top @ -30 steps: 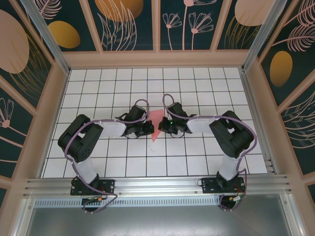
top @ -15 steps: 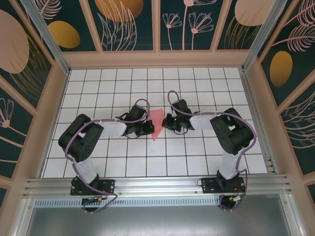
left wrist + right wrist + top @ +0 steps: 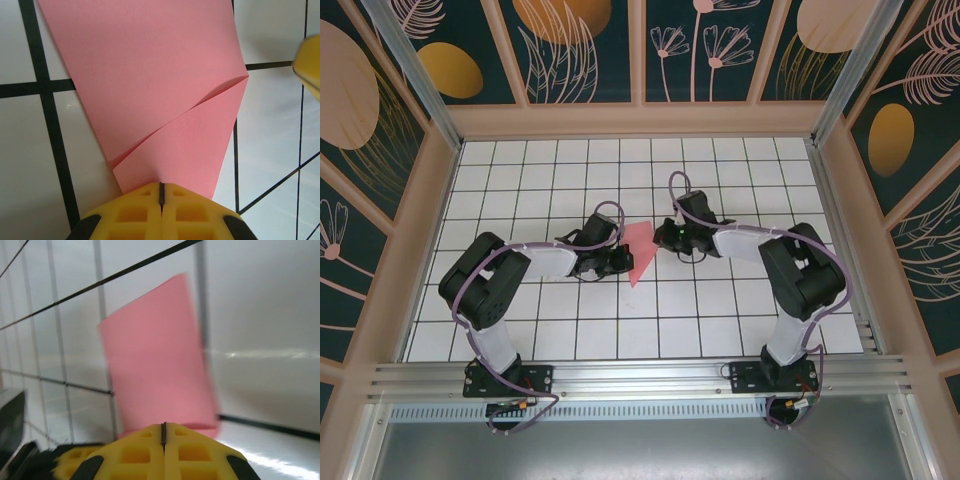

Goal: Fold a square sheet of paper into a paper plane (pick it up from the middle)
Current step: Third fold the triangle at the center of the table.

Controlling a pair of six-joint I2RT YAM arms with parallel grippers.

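The pink-red sheet of paper (image 3: 640,246) lies flat mid-table, folded into a wedge that narrows toward the near side. The left wrist view shows it (image 3: 150,75) with a diagonal flap folded across it. My left gripper (image 3: 623,263) is shut, and its yellow tips (image 3: 161,186) rest on the paper's left edge. My right gripper (image 3: 661,241) is shut too, and it sits at the paper's right edge. The right wrist view has the blurred paper (image 3: 155,365) just ahead of the closed tips (image 3: 163,425). Neither gripper has paper between its fingers.
The white gridded tabletop (image 3: 740,180) is walled by a wooden frame (image 3: 640,120) at the back and sides. A metal rail (image 3: 640,375) runs along the near edge by the arm bases. The other gripper's yellow finger (image 3: 309,62) shows at the upper right of the left wrist view.
My right gripper has slid away from me and to the right along the paper's right edge. The left gripper and the paper have stayed put.
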